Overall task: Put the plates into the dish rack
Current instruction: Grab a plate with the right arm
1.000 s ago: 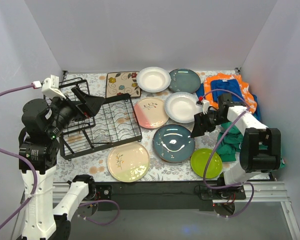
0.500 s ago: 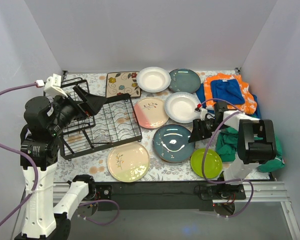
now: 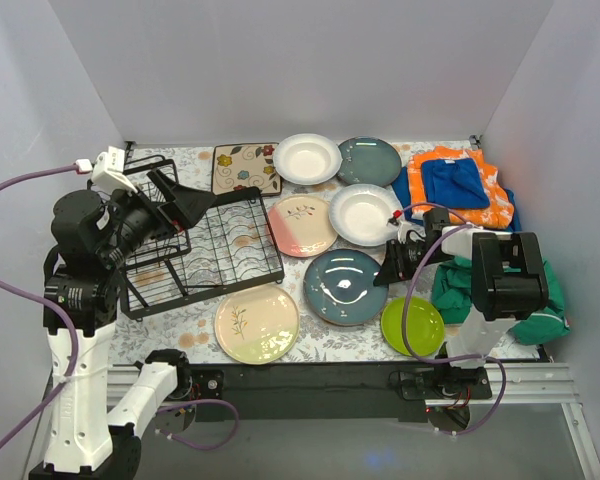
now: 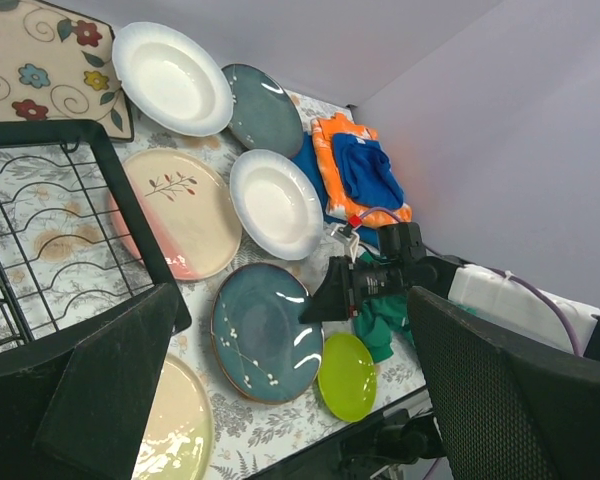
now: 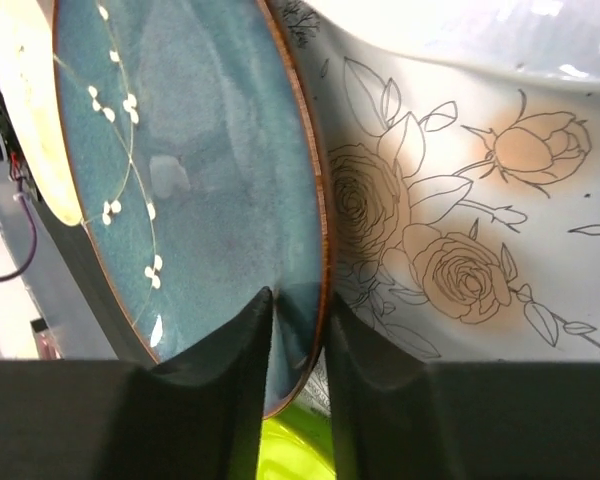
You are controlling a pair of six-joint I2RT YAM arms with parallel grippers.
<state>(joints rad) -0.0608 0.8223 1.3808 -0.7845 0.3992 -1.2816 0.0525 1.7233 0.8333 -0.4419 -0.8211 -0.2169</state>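
top: high, far | left wrist: raised | right wrist: close | shared: blue plate (image 3: pixel 346 286)

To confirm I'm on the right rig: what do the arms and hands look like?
Left arm and right arm: white links, black joints, purple cables. The left carries a white camera box. Left hand and right hand are black, with broad wedge-shaped fingers.

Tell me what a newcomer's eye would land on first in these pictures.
First, the round plates laid flat across the middle, with the right pincer down low, its fingers either side of the rim of the dark blue plate. Next, the black dish rack at the left, no plate in it, and the left pincer wide open over it. The orange and blue cloths at the back right are the loudest colour.
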